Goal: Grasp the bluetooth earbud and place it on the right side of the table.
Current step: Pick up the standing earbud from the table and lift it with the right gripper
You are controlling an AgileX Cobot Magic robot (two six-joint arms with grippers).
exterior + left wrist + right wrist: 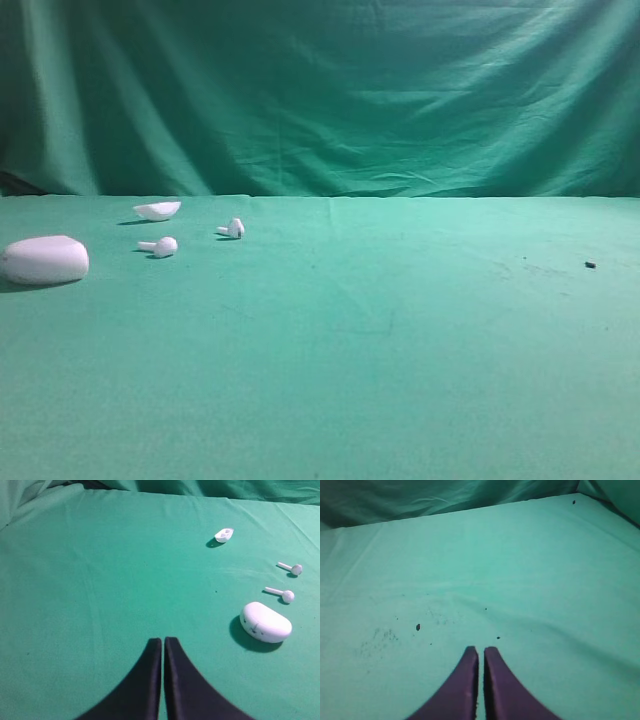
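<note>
Nearest my lens, my left gripper is pressed together, holding nothing; my right gripper likewise. One tiny glossy white earbud lies just beside the white oval case on the green felt table; its twin and a shallow white shell lie beyond.

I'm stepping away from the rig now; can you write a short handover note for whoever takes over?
Left gripper: shut, empty, above bare cloth.
Right gripper: shut, empty.
Two earbuds lie on the left of the table, between the case and the shell.
Done: nothing, no earbud grasped.
Left: pick one earbud and set it on the table's right side.
</note>
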